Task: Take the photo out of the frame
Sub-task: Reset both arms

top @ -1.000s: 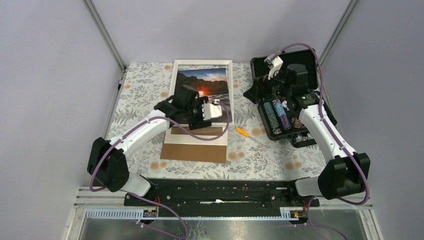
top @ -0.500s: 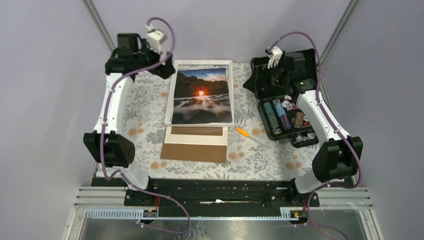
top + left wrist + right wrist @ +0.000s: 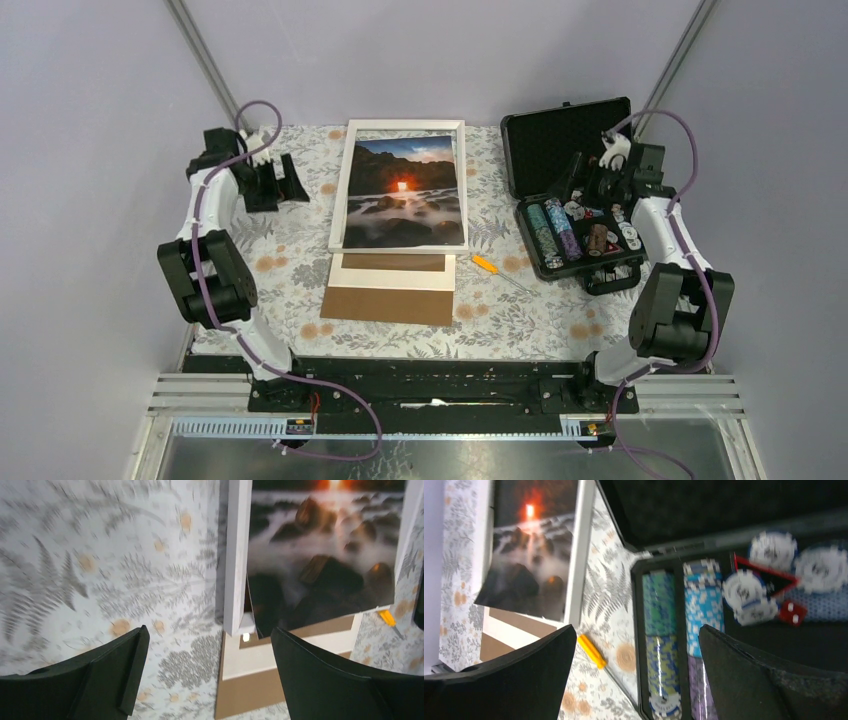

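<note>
Top external view is showing the photo (image 3: 405,195) lying on the frame (image 3: 404,125), mid worktop (image 3: 285,275). Left claw (image 3: 288,183) beside it and right claw (image 3: 583,188) over the case (image 3: 555,135) are hanging released, empty.

white frame (image 3: 340,190), orange-sun photo (image 3: 405,200), leaf-patterned tablecloth (image 3: 290,270), maybe teal chips (image 3: 659,611)

Robot test cell, lab type. Plain pale lilac panel walls (image 3: 90,200) close in the left, far and right sides, with slim aluminium corner posts (image 3: 205,65) at the far corners. Small table under grey fern-print cloth (image 3: 280,250). Black metal mounting rail (image 3: 430,385) bolted along the near edge.
</note>
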`<state>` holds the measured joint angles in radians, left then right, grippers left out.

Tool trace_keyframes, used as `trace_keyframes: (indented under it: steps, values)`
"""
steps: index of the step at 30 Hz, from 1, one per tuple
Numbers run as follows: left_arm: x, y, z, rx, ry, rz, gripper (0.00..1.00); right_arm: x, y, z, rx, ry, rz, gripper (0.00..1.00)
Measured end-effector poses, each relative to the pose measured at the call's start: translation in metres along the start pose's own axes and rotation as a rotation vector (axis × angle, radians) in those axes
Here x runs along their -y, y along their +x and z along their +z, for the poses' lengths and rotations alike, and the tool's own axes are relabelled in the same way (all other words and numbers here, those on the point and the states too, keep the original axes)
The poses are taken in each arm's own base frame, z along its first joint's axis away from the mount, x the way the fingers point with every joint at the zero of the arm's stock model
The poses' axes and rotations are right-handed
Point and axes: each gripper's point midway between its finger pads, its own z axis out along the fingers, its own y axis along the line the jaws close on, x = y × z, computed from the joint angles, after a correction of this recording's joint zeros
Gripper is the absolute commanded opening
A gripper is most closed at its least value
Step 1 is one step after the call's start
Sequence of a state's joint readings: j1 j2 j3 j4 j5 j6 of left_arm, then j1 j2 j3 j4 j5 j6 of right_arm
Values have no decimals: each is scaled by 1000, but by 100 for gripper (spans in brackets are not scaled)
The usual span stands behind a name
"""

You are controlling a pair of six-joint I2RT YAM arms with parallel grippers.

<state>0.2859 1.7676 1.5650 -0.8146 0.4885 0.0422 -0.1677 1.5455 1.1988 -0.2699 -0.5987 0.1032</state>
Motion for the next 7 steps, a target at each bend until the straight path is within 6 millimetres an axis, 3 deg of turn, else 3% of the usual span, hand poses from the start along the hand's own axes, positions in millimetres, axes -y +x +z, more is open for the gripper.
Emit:
trace_keyframes:
  steps: [3, 7]
  values:
    - [-2, 32, 13, -72, -3, -72, 99, 13, 26, -2, -53, 30, 55, 100]
    - [-2, 42, 18, -83, -7, -113, 99, 11, 33, -7, -63, 32, 62, 100]
